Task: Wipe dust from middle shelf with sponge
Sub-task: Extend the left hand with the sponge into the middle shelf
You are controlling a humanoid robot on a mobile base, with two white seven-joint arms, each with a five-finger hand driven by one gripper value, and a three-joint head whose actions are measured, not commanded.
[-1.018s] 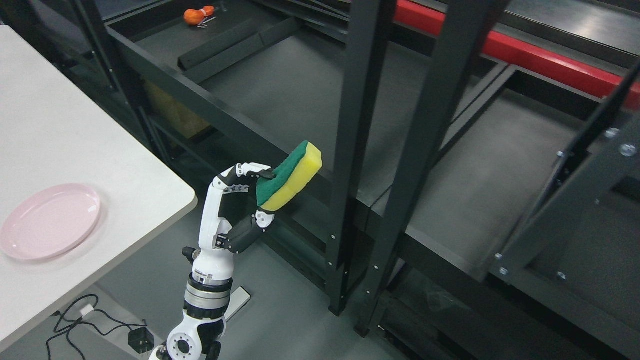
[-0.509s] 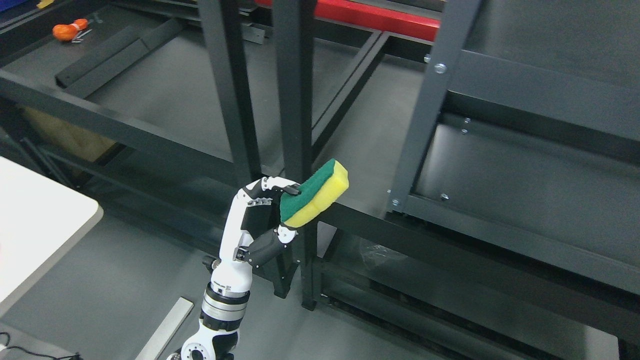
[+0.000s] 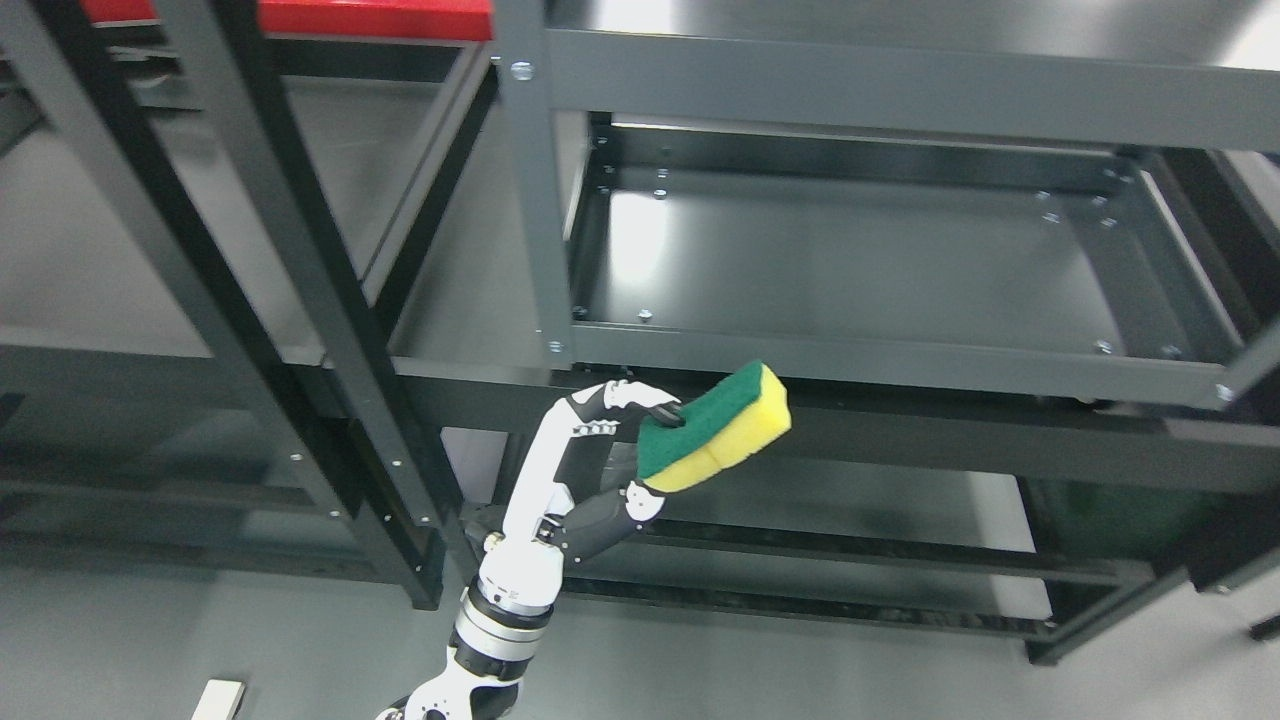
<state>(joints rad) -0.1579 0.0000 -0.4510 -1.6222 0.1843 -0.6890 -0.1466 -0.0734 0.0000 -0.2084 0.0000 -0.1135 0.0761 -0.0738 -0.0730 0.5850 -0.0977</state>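
Left hand (image 3: 600,450), raised on its upright arm, pinches the sponge (image 3: 714,427) before the middle shelf (image 3: 860,360).

The sponge (image 3: 714,427) in the left hand (image 3: 600,470) hangs before and just below the middle shelf (image 3: 850,260).

Left hand (image 3: 590,470) fingers (image 3: 640,398) clamp green-yellow sponge (image 3: 715,427) — held just below middle shelf (image 3: 860,360) front rail.

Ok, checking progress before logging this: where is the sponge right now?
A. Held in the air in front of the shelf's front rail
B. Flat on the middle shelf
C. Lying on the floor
A: the left hand pinches the sponge in the air, before the middle shelf.
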